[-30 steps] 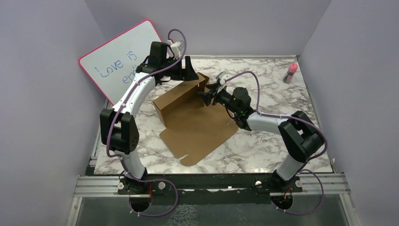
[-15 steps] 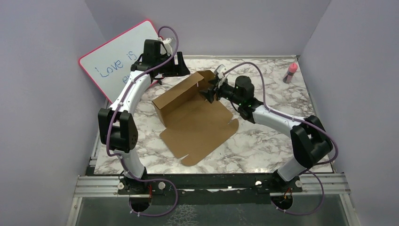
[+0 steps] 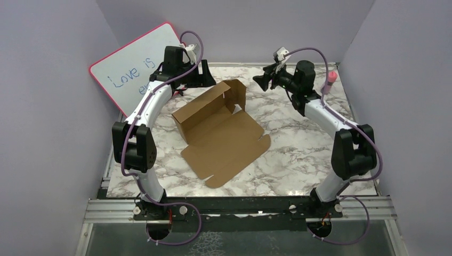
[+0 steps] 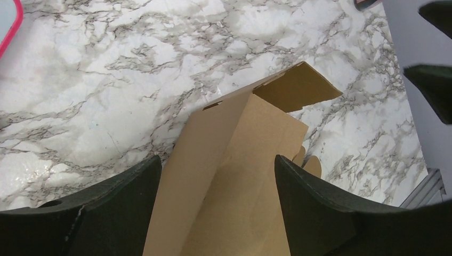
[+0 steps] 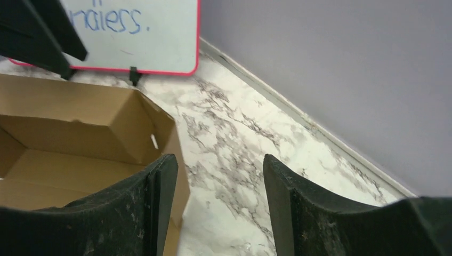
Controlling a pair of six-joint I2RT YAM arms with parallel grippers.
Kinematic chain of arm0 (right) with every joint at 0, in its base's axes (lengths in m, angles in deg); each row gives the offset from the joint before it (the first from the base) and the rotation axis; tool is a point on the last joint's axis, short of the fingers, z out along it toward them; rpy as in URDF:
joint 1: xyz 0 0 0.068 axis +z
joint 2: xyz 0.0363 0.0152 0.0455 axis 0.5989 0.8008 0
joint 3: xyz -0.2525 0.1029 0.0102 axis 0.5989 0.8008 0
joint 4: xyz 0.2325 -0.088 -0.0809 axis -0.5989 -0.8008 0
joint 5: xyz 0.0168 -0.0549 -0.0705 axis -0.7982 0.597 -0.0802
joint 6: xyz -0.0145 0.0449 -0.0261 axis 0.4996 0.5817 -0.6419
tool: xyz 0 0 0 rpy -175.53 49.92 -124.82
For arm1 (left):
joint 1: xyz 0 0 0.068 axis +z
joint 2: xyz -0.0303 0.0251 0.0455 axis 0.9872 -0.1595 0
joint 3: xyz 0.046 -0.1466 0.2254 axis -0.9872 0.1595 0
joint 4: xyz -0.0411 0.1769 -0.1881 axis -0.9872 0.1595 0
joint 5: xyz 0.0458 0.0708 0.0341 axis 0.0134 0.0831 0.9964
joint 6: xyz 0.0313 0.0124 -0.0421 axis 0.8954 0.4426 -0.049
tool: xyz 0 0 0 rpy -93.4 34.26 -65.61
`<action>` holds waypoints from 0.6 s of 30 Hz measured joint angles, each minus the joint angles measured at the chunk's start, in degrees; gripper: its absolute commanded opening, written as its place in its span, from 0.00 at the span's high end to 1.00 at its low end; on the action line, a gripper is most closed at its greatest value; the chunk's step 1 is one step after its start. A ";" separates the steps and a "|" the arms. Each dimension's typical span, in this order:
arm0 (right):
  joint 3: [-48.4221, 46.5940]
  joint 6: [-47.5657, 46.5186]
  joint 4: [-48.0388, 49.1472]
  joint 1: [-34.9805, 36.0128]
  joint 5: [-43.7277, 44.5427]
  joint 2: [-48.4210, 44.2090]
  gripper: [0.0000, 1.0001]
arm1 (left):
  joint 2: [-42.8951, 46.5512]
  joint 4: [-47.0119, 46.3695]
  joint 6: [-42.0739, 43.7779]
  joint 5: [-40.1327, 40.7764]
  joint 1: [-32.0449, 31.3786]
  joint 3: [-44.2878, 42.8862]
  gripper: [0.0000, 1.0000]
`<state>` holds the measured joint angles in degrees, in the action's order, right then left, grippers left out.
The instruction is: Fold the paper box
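brown corrugated cardboard sits mid-frame in the top view, a bit left of centre: the paper box is half up on the marble table. its long back wall stands along the upper left edge, a short side wall stands at the left end, and another flap sticks up at the upper right end. the wide front panel with its little tabs lies flat, pointing to the lower middle of the frame. from up here i can't really tell if those end flaps are tucked into anything or just standing loose.

left gripper hangs over the upper end of the back wall, jaws spread wide, nothing in them. its own camera looks down on cardboard between the fingers, not touching. right gripper is up in the air to the upper right of the box, apart from it, jaws parted and empty too, only marble showing between them.

pink-framed whiteboard leans on the wall at upper left, and a pink bottle stands at the far upper right.
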<state>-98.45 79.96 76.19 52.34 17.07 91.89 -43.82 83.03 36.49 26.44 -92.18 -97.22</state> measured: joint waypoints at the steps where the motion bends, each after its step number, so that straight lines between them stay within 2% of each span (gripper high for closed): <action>1: -1.07 -0.02 -0.02 -0.79 -0.20 1.79 0.36 | 0.00 -0.13 0.00 -0.02 0.00 0.28 0.21; 10: -9.49 -3.82 -3.37 -1.84 -4.61 17.57 0.36 | 0.17 -1.07 0.00 -1.36 0.00 2.60 0.20; 18: -11.13 -6.78 -4.52 -1.75 -15.74 22.27 0.33 | 3.48 -1.36 2.86 -0.81 -1.09 6.16 0.17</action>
<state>-109.57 73.18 71.66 50.60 1.34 114.16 -40.34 81.68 39.36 25.63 -93.27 -91.06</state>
